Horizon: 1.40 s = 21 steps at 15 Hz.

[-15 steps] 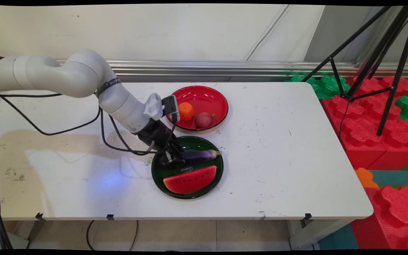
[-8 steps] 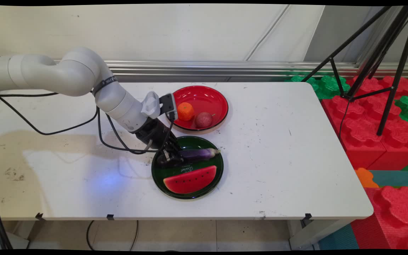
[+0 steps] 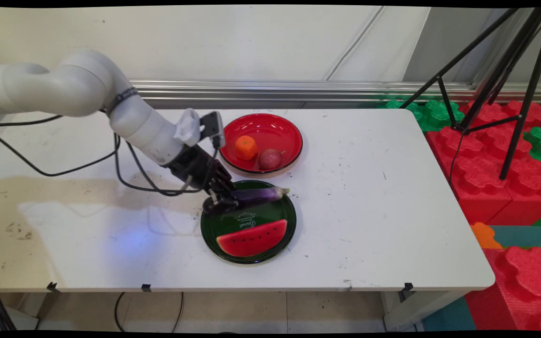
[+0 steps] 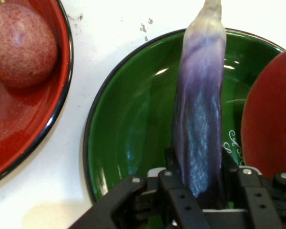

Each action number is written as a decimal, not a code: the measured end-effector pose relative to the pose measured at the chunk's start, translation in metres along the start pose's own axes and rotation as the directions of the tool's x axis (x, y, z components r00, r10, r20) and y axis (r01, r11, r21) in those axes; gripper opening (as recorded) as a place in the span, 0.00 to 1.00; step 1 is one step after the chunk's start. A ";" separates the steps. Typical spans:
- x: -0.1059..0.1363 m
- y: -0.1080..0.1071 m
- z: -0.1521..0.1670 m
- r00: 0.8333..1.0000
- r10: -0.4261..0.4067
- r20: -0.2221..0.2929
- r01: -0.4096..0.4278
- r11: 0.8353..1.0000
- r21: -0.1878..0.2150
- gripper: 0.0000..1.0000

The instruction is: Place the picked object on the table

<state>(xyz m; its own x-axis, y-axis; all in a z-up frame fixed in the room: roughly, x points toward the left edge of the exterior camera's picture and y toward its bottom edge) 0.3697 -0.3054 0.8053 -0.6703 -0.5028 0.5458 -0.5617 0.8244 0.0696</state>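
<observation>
Pinching the thick end of the purple eggplant [image 3: 257, 195], the gripper [image 3: 221, 203] sat at the centre of the frame over the upper left rim of the green plate [image 3: 251, 224]. The eggplant stretched right from the fingers, lifted clear above the plate, with the watermelon slice [image 3: 251, 237] below it and the red plate [image 3: 270, 136] just above.

White rounded arm [image 3: 64, 89]; black cables [image 3: 125, 173]; black gripper [image 3: 221, 199] linkage with silver screws.
</observation>
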 end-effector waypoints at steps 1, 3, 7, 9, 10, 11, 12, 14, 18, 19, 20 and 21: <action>-0.001 -0.001 -0.007 1.000 0.004 -0.007 -0.004 1.000 0.002 0.00; -0.004 -0.002 -0.020 1.000 0.009 -0.018 -0.009 1.000 0.004 0.00; -0.013 -0.006 -0.053 0.999 0.016 -0.038 -0.016 1.000 0.004 0.00; -0.020 -0.009 -0.071 0.999 0.017 -0.044 -0.017 1.000 0.004 0.00; -0.024 -0.011 -0.081 0.999 0.021 -0.041 -0.021 1.000 0.005 0.00; -0.028 -0.013 -0.089 0.999 0.024 -0.038 -0.023 1.000 0.007 0.00; -0.034 -0.015 -0.098 0.999 0.029 -0.031 -0.029 1.000 0.009 0.00; -0.045 -0.020 -0.114 0.999 0.041 -0.013 -0.041 0.999 0.013 0.00; -0.071 -0.026 -0.134 0.998 0.054 0.040 -0.054 0.998 0.016 0.00; -0.078 -0.028 -0.138 0.997 0.049 0.054 -0.050 0.999 0.017 0.00; -0.083 -0.029 -0.140 0.997 0.043 0.062 -0.044 0.999 0.018 0.00; -0.092 -0.031 -0.143 0.997 0.031 0.076 -0.032 0.999 0.019 0.00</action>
<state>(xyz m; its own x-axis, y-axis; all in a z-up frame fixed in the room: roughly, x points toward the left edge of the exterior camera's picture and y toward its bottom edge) 0.5177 -0.2477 0.8720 -0.7223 -0.4955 0.4825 -0.5490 0.8351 0.0356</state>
